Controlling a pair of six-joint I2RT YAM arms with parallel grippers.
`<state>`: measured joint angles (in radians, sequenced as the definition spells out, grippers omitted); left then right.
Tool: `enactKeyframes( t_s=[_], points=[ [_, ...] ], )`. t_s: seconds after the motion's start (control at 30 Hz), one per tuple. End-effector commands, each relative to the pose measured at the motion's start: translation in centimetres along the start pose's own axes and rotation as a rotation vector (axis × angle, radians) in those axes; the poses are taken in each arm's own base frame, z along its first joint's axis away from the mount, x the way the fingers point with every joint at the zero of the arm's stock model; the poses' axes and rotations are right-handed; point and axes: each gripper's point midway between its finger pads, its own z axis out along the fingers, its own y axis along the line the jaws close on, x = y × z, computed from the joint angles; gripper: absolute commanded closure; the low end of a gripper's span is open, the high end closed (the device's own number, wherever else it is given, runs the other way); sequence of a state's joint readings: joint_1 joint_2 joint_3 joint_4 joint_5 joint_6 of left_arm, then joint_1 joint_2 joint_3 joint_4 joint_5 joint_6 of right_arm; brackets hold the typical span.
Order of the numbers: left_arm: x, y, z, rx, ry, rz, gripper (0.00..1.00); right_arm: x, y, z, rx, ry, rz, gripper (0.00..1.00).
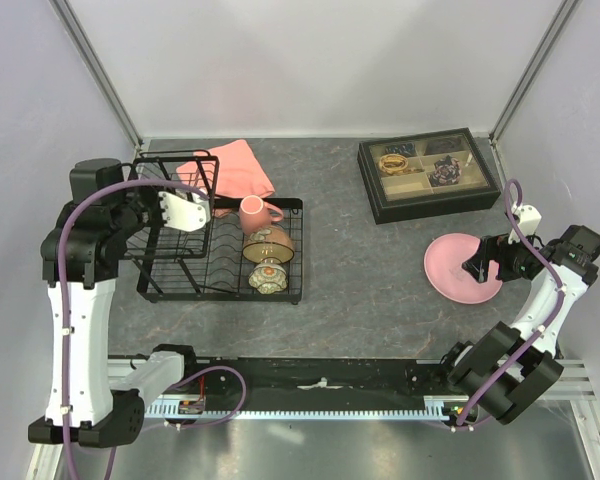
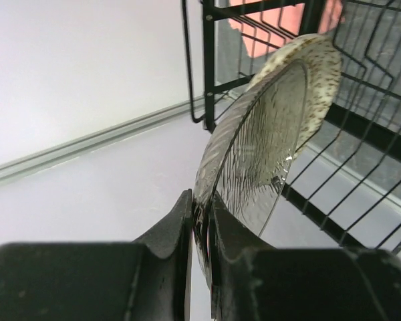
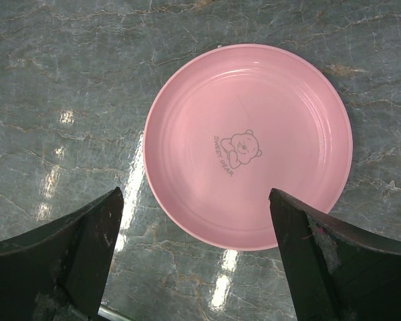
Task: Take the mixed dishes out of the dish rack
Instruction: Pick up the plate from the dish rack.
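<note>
The black wire dish rack (image 1: 225, 297) stands at the left of the table, its wires (image 2: 361, 127) filling the right of the left wrist view. My left gripper (image 1: 168, 208) (image 2: 200, 200) is shut on the rim of the clear glass plate (image 1: 188, 210) (image 2: 274, 127), which hangs tilted beside the rack's tall basket section. A pink mug (image 1: 256, 212) and a small brown bowl (image 1: 268, 243) sit on the rack's flat base. The pink plate (image 1: 460, 268) (image 3: 247, 144) lies flat on the table at the right. My right gripper (image 1: 485, 262) (image 3: 194, 192) hovers open above its near edge, holding nothing.
A pink folded cloth (image 1: 235, 165) lies behind the rack. A black compartmented tray of trinkets (image 1: 430, 175) sits at the back right, beyond the plate. A small patterned piece (image 1: 268, 278) rests on the rack in front of the brown bowl. Pale walls enclose the table.
</note>
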<state>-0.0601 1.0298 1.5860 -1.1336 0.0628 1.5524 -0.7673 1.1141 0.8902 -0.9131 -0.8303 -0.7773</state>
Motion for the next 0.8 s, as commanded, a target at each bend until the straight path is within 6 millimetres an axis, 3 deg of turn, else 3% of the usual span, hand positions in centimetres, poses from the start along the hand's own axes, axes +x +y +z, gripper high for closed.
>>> enactKeyframes(
  t_s=[0.0,0.63,0.77],
  points=[
    [-0.8,4.1,-1.6,-0.145,-0.037,0.068,0.99,-0.4,-0.2,0.2,0.000,-0.013,-0.024,0.02],
    [-2.3,3.5,-4.5,-0.115,-0.107,0.097,0.98,-0.4,-0.2,0.1,0.004,-0.010,-0.022,0.02],
    [-3.3,3.5,-5.7,-0.125,-0.161,0.083,0.99,-0.6,0.4,-0.2,-0.008,-0.014,-0.040,0.02]
  ],
)
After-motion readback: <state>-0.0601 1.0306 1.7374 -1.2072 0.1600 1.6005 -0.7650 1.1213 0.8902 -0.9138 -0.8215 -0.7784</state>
